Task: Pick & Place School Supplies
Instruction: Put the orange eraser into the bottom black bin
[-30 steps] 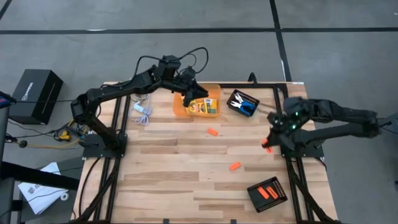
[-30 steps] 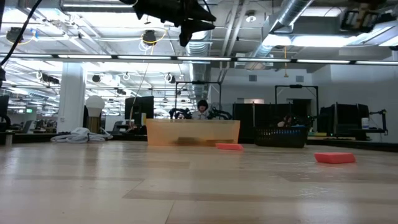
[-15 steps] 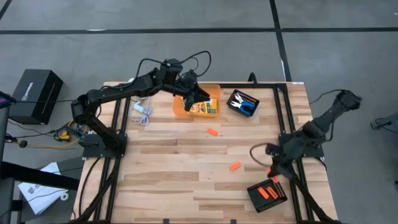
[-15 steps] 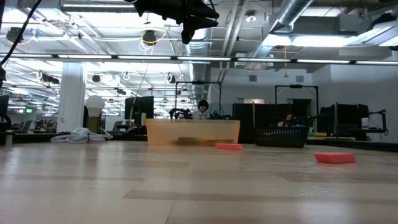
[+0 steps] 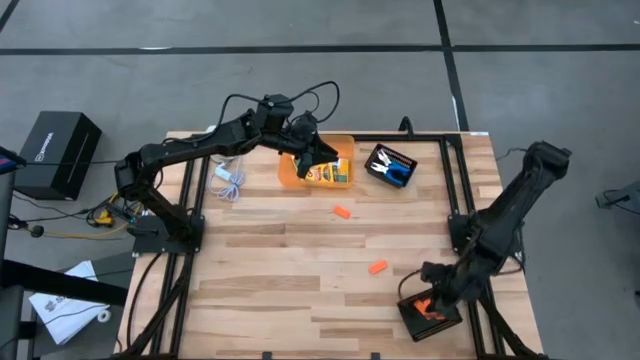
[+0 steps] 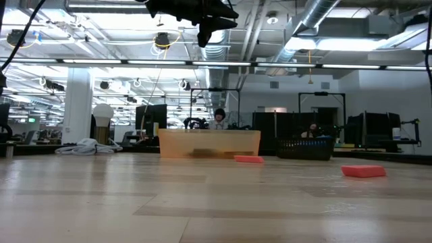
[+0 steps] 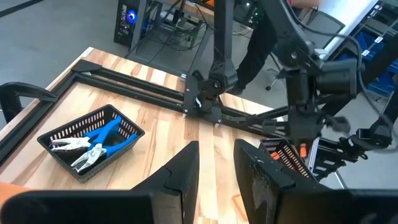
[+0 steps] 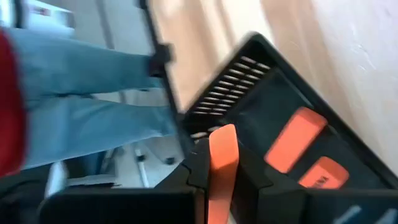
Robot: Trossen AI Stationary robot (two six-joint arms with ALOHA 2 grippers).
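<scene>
Clamping a stubby orange piece (image 8: pixel 222 163), my right gripper (image 5: pixel 428 302) hangs over the black ribbed tray (image 8: pixel 273 81) near the table's front right corner. I'd lower squarely before releasing beside the two smooth orange blocks. Left gripper (image 7: pixel 216 169), fingers parted and empty, hovers above the translucent orange bin (image 5: pixel 288 175).

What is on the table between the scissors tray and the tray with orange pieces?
Two loose orange pieces lie between the scissors tray and the near tray, seen from above.
</scene>
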